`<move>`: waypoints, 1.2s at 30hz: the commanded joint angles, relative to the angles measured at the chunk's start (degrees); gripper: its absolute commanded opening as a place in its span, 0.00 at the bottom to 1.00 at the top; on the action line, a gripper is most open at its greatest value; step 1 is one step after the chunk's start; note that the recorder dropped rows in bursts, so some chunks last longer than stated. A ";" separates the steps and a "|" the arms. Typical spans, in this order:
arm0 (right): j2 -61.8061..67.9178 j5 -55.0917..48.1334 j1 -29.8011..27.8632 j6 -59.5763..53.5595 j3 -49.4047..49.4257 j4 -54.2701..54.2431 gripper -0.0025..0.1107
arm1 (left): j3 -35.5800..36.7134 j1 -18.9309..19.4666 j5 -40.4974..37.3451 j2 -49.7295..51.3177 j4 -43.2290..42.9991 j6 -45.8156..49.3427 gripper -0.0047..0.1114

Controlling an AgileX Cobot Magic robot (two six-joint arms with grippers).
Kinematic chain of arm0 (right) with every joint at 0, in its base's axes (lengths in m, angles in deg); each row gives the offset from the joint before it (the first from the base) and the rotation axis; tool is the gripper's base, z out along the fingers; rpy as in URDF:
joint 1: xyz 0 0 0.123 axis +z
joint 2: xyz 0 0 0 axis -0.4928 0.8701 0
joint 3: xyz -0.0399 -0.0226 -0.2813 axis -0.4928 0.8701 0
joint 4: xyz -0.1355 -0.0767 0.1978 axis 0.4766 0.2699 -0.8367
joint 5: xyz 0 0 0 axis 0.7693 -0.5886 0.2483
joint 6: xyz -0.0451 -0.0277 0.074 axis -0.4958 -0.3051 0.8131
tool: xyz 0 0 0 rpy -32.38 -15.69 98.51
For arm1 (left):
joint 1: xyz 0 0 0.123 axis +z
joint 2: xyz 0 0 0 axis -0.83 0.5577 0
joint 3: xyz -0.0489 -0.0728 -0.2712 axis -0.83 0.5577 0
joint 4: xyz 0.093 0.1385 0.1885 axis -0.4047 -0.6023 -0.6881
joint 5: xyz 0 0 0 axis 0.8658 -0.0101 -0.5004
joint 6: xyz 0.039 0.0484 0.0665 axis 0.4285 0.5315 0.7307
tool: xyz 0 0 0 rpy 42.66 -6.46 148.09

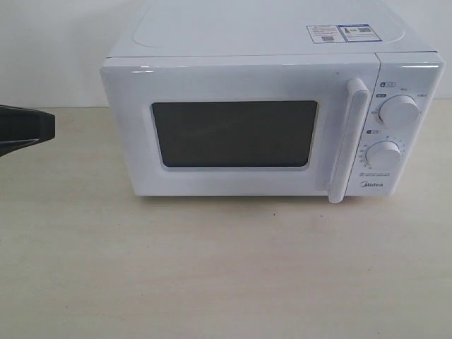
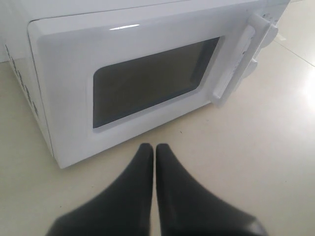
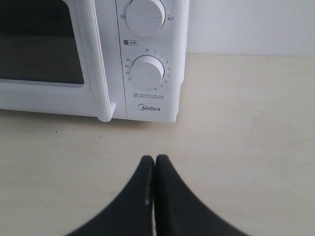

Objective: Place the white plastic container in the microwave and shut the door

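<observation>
**A:** Where is the microwave?

**B:** The microwave (image 1: 268,120) sits square on the pale bench (image 1: 212,275), back close to the wall. The door (image 1: 233,134) is shut flush, with its tall white handle (image 1: 351,138) upright beside the two dials (image 1: 399,111). There are stickers (image 1: 344,32) on the top panel.

**A:** And the white plastic container?

**B:** It shows in no view. The window (image 1: 234,133) is too dark to see through, so I cannot tell what lies behind it.

**A:** The left side?

**B:** The left gripper (image 2: 153,147) has its jaws pressed together with nothing between them. It is well above the bench, clear of the microwave and pointing at the lower door frame. In the exterior view only its black end shows, at the left edge, apart from the microwave's side.

**A:** The right?

**B:** The right gripper (image 3: 154,160) also has its jaws together and empty. It is over bare bench in front of the control panel, apart from it, with the lower dial (image 3: 146,72) and the Midea mark (image 3: 148,108) straight ahead.
</observation>
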 commanded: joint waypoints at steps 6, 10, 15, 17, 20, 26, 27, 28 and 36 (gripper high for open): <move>-0.30 0.81 0.03 -0.23 -0.01 0.37 0.02 | 0.32 -0.27 3.50 -7.15 -2.22 2.14 0.08; -0.30 0.81 0.03 -0.23 -0.01 0.37 0.02 | 0.32 1.32 8.80 -14.49 -5.42 2.15 0.08; -0.30 0.81 0.03 -0.23 -0.01 0.37 0.02 | 0.32 7.04 10.74 -26.62 -5.55 2.04 0.08; -0.30 0.81 0.03 -0.23 -0.01 0.37 0.02 | 0.32 8.08 10.86 -29.59 -5.55 1.87 0.08; -0.30 0.81 0.03 -0.23 -0.01 0.37 0.02 | 0.32 8.63 10.98 -32.47 -5.68 -0.31 0.08; -0.30 0.81 0.03 -0.23 -0.01 0.37 0.02 | 1.57 8.63 10.63 -33.31 -5.39 -17.74 0.08; -0.30 0.81 0.03 -0.23 -0.01 0.37 0.02 | 2.57 8.63 10.63 -33.40 -5.36 -21.86 0.08; -0.30 0.81 0.03 -0.23 -0.01 0.37 0.02 | 3.42 8.63 10.63 -33.57 -5.57 -26.84 0.08; -0.30 0.82 0.03 -0.11 -0.01 0.37 0.02 | 16.14 10.66 9.47 -42.48 -32.18 -38.10 0.08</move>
